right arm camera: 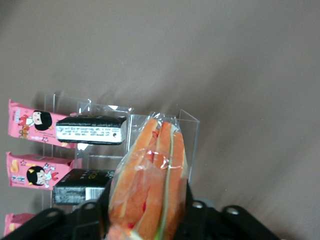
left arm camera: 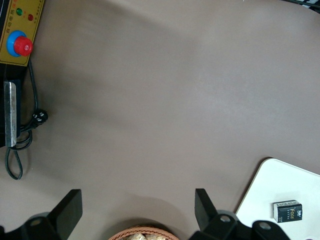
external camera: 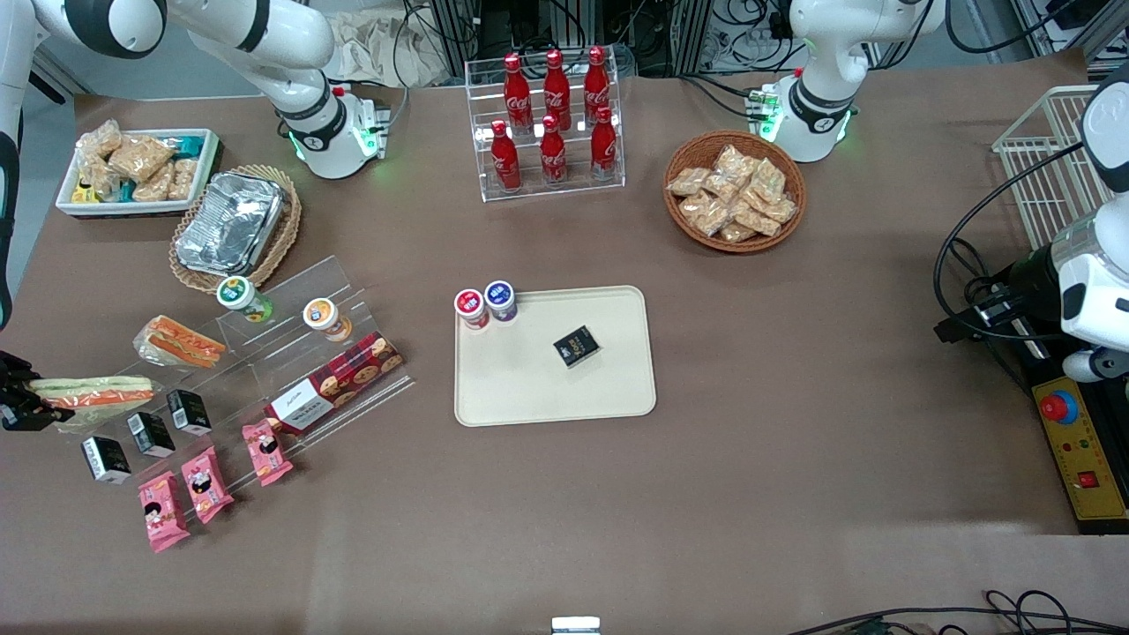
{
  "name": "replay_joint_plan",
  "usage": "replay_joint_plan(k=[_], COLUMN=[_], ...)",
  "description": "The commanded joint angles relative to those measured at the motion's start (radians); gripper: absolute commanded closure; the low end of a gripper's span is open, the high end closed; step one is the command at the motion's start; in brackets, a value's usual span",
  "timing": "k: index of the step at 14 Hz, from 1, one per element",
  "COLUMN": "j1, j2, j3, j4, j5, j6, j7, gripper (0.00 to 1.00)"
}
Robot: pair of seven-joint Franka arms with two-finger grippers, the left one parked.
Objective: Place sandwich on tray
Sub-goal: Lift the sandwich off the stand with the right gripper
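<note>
Tool [external camera: 40, 401] at left edge of the front frame, pinching sandwich [external camera: 93, 392] above the clear rack; tray [external camera: 529, 388] sits mid-counter, well apart.

Pincer [external camera: 19, 404] holding sandwich [external camera: 93, 392] at working arm's end, tray [external camera: 529, 388] mid-table, well apart

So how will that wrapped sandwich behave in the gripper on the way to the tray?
The sandwich sits between the gripper's fingers. It is probably soft: bread and filling may squash under a firm squeeze. Its clear wrap looks glossy and loose, so it could slip. Most of the wedge overhangs the gripper, so it may sag before reaching the tray.
</note>
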Motion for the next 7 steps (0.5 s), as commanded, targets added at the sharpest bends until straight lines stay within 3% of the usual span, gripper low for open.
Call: replay_joint_plan(k=[1,7], j1=[-0.011,0.005], j2=[-0.028,-0.049], j3=[0.005,0.016], j4=[-0.016,0.08], j5=[0.018,-0.017], j6=[0.0,-0.101], j7=[-0.089,-0.272], gripper=[0.67,0.67])
